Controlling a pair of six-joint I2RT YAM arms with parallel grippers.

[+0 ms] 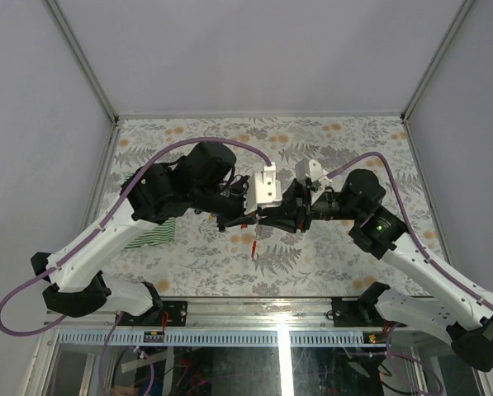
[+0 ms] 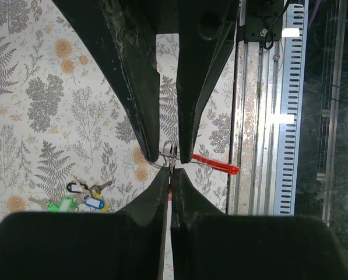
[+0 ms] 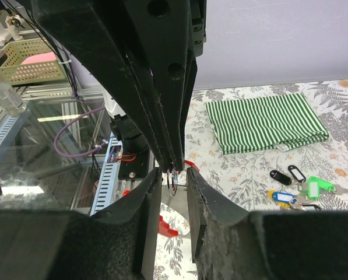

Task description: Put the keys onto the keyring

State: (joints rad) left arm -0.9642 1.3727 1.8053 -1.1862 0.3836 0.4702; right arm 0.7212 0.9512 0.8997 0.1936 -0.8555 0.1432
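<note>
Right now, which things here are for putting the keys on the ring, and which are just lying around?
For the job: ring with red tag, keys, left pincer, right pincer.
Lying about: striped cloth, basket, bottle.

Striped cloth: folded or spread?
Folded: the striped cloth lies as a compact rectangle on the table, with stacked layers showing along one edge.

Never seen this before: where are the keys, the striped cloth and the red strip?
keys [image 3: 313, 187]: right wrist view, on the green tag.
striped cloth [image 3: 266, 121]: right wrist view, its middle.
red strip [image 2: 215, 165]: left wrist view, its middle.
</note>
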